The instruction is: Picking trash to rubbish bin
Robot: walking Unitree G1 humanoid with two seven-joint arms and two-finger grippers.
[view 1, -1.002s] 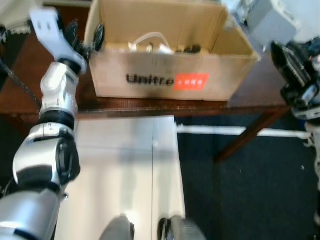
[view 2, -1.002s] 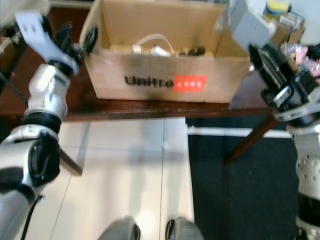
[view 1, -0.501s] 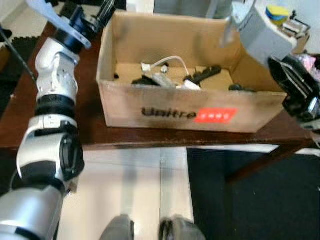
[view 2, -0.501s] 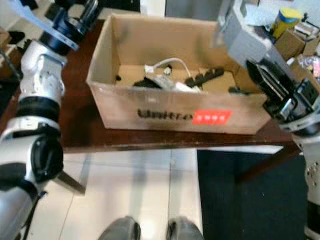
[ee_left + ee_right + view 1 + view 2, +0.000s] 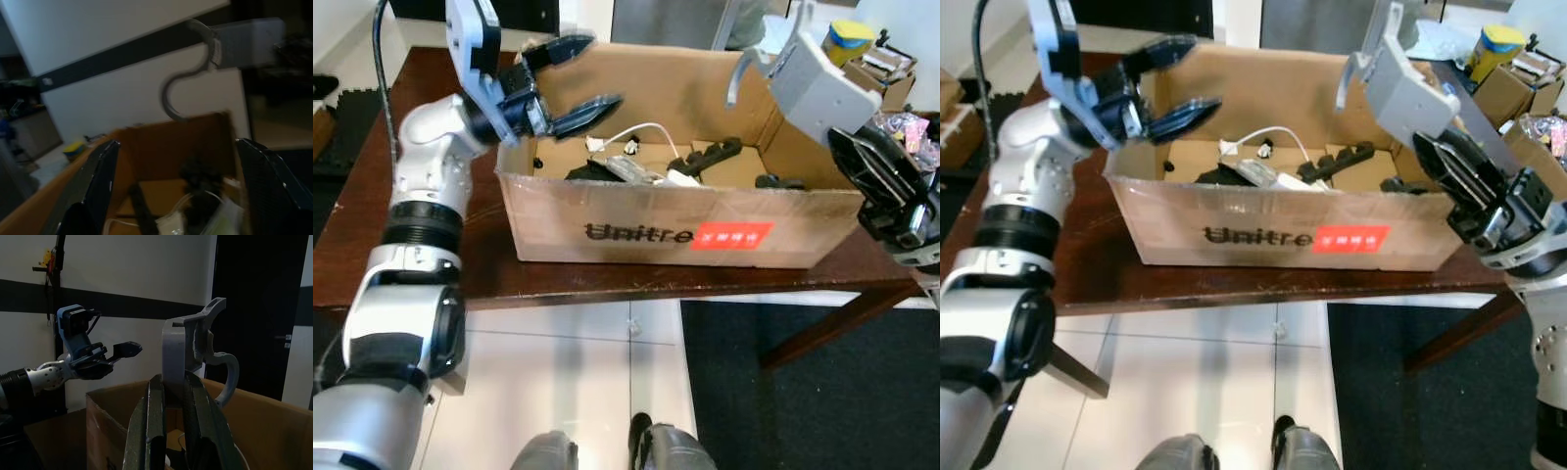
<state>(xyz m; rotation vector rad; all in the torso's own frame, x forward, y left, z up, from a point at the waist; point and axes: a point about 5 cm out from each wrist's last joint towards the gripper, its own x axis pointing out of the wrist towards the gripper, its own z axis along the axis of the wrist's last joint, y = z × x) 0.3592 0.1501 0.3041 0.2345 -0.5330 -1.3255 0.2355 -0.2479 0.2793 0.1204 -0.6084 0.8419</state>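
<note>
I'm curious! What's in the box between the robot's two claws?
In the left eye view, between the open left claw and the right claw lie a white cable and black parts in the cardboard box.

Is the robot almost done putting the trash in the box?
Partly. The cardboard box on the table already holds cables and black bits. The right gripper grips a grey hooked part above the box, not dropped yet. The left gripper hovers open over the box's left corner, carrying nothing.
</note>
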